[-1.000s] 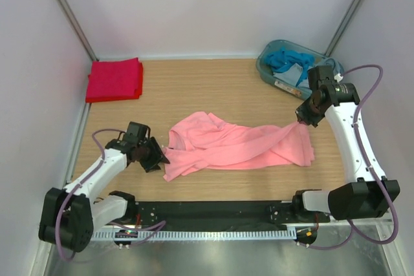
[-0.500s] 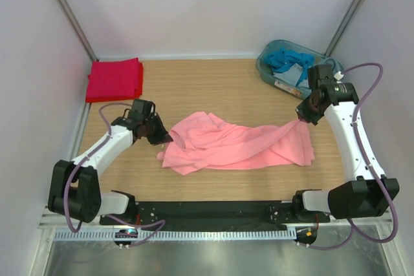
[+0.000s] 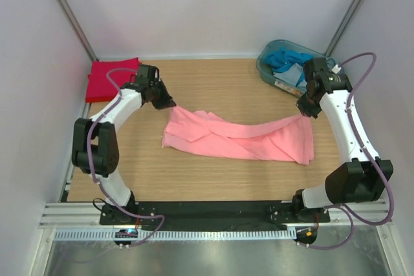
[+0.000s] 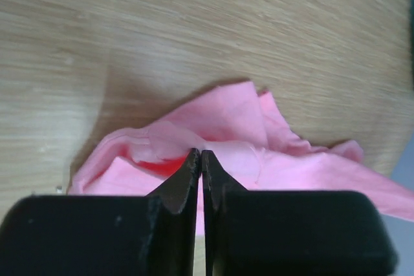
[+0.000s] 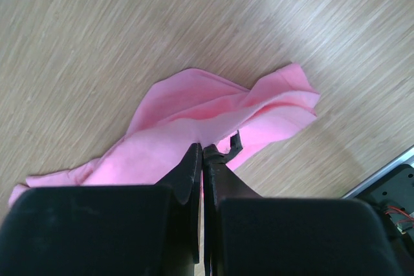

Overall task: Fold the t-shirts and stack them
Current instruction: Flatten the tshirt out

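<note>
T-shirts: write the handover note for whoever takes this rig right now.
Left gripper: shut on the left end of the pink tee.
Right gripper: shut on the tee's right end.
Pink tee: stretched between both grippers, creased, unfolded.
Red tee: folded, far left corner.
Done: red tee folded.
To do: spread and fold the pink tee, then stack it with the red one.

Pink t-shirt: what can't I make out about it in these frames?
- Top view: pinched corners, hidden under left gripper and right gripper.
- Both wrist views: near part of the pink t-shirt, covered by black fingers.
- All views: collar and sleeves, lost in folds.
</note>
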Motion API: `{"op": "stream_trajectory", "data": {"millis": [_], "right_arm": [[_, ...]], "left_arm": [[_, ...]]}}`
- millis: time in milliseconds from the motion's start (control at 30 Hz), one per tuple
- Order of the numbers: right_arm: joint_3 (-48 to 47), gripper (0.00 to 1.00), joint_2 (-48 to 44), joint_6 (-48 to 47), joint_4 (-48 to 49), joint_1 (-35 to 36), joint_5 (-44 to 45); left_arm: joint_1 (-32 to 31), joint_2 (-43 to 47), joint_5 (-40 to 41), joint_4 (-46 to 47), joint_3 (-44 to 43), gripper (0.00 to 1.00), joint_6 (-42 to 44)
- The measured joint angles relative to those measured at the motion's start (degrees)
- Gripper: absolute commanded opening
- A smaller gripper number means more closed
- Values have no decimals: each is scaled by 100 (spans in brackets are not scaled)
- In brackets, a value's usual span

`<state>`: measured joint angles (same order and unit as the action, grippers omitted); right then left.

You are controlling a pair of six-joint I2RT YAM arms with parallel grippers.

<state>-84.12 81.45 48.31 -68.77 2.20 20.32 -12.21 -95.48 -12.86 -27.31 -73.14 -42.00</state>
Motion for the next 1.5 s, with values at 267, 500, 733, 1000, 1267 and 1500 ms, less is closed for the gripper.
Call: {"op": "stream_trajectory", "data": {"millis": [267, 500, 733, 1000, 1267, 1500], "right_arm": [[568, 1, -13, -48, 94, 0, -13], [627, 1, -20, -96, 166, 0, -101], [627, 1, -20, -120, 236, 13, -214], [627, 1, -20, -120, 271, 33, -293], [627, 1, -20, -120, 278, 33, -293], [627, 1, -17, -120, 280, 37, -291]], "left_arm": [[103, -1200, 83, -531, -859, 39, 328], [146, -20, 166, -660, -70, 33, 343], [149, 658, -24, -236, 1572, 37, -92], [168, 249, -173, 538, 1864, 41, -468], [177, -13, -146, 898, 1895, 40, -708], [179, 240, -15, 778, 1895, 41, -651]]}}
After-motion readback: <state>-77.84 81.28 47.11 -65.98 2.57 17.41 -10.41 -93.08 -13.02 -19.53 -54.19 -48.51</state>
